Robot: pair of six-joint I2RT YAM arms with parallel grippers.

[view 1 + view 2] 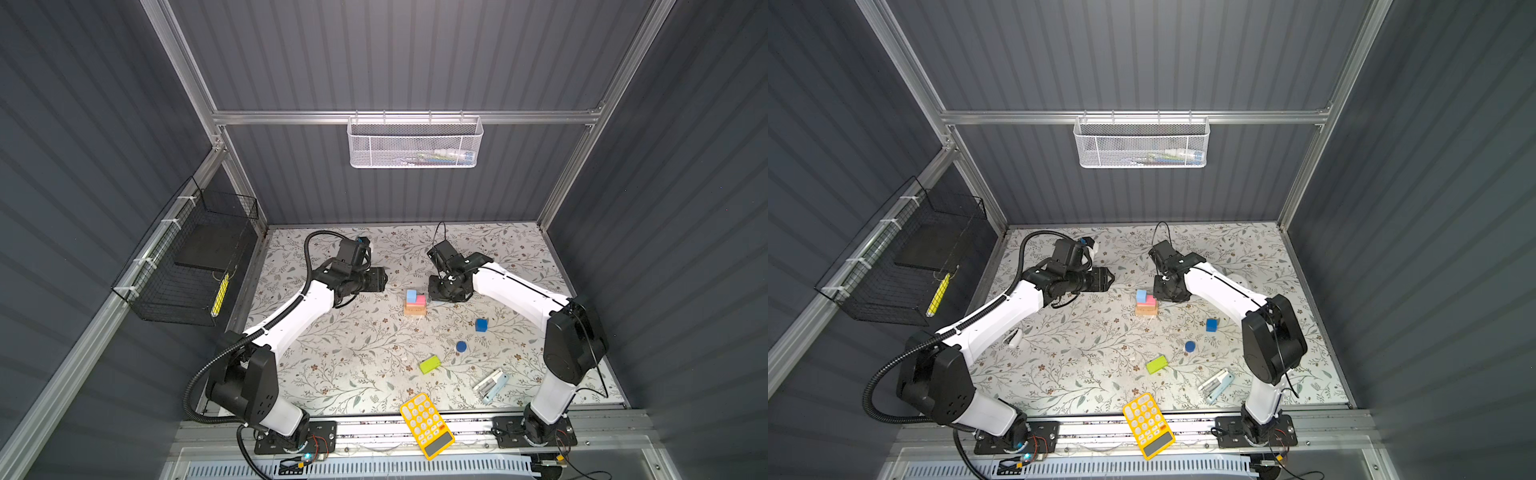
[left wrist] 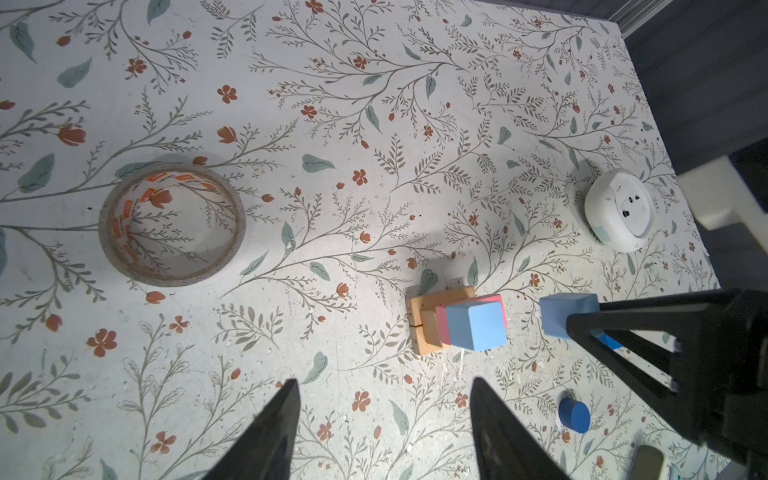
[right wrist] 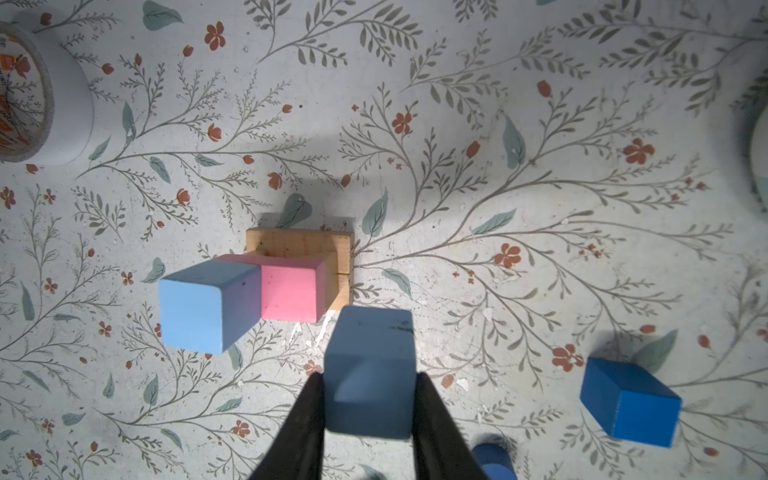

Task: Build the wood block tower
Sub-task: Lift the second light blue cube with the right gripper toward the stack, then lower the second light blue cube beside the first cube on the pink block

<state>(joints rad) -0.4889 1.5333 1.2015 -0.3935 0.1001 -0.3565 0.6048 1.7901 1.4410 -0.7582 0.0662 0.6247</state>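
Observation:
The tower [image 1: 414,304] stands mid-table: tan bars [image 3: 299,245] at the base, a pink bar [image 3: 291,291] across them, and a light-blue cube [image 3: 208,307] on one end of the pink bar. My right gripper [image 3: 370,374] is shut on a second light-blue cube [image 3: 370,345], which it holds just beside the tower, near the pink bar's bare end. My left gripper [image 2: 385,382] stands open and empty on the tower's other side, a little way off. A dark-blue cube [image 1: 481,325], a dark-blue cylinder [image 1: 461,346] and a lime-green bar [image 1: 429,364] lie loose nearer the front.
A tape roll [image 2: 172,224] lies behind the left arm and a white round device [image 2: 619,210] behind the right arm. The yellow calculator [image 1: 427,424] overhangs the front edge. The pale-blue stapler [image 1: 491,384] lies front right, near the right arm's base.

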